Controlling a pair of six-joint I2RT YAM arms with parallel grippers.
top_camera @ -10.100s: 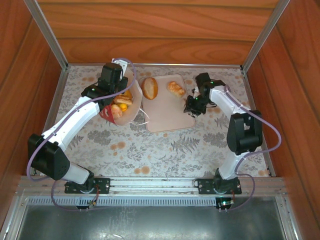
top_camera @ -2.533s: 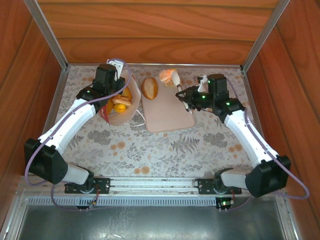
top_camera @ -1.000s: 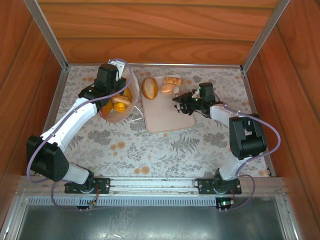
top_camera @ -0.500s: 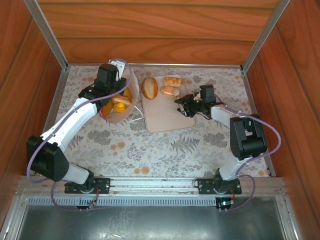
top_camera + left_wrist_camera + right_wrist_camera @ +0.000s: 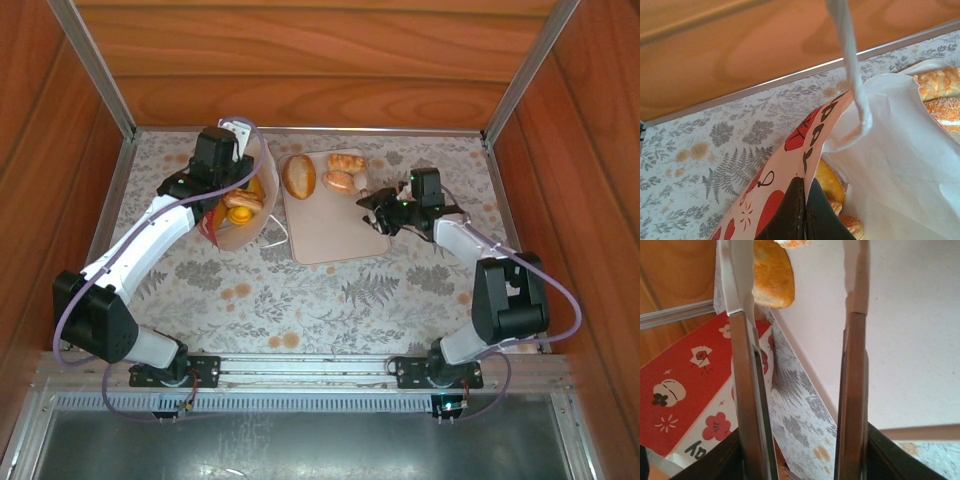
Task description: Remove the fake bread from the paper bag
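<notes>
The paper bag (image 5: 238, 228) stands left of the tray, its mouth held open. My left gripper (image 5: 222, 190) is shut on the bag's near rim, which the left wrist view shows pinched between the black fingers (image 5: 792, 210). Golden fake bread (image 5: 243, 201) still lies inside the bag (image 5: 890, 165), with one piece (image 5: 827, 181) right beside my fingers. Three breads lie on the pale tray (image 5: 335, 235): a round roll (image 5: 299, 176), a croissant-like piece (image 5: 347, 161) and a small oval (image 5: 340, 181). My right gripper (image 5: 375, 208) hovers part open, holding tongs, over the tray's right edge.
The bag's cord handle (image 5: 850, 65) hangs up in front of the left wrist camera. Wooden walls and metal rails enclose the floral tabletop (image 5: 330, 290). In the right wrist view the round roll (image 5: 772, 275) and the bag's red band (image 5: 685, 390) lie beyond the open fingers (image 5: 742, 365).
My right gripper has risen a little and opened wider, still near the breads on the tray. The left arm keeps its hold on the bag.
</notes>
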